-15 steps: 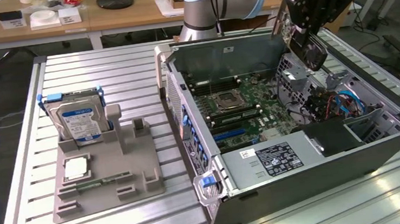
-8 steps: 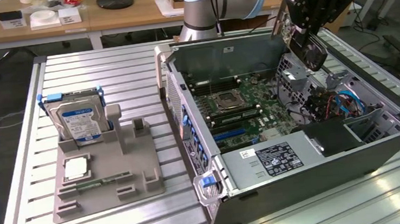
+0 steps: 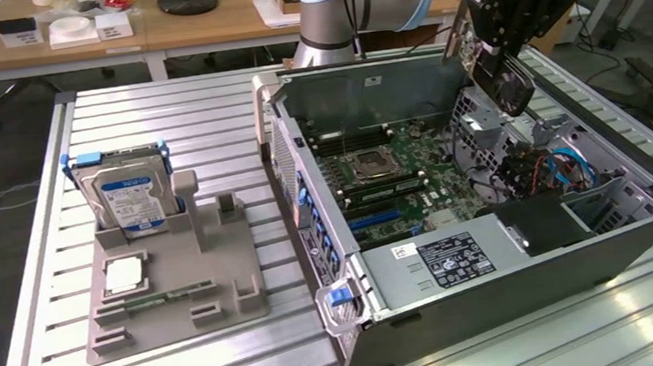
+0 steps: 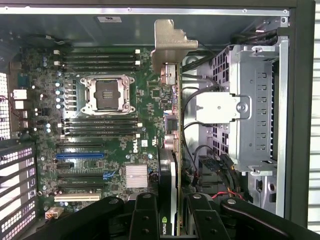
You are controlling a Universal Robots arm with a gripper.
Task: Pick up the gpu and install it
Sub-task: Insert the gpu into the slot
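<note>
Black gripper jaws part-closed, clamped on thin green gpu with black cooler, silver end bracket; card edge-on between jaws, sticking out past fingertips; open grey metal computer case, green motherboard below jaws

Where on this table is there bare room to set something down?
Bare table slats lie beyond the grey holder, and more in front of the computer case at the exterior view's right. Crowded: inside the case, with the pincer holding the gpu above it.
</note>
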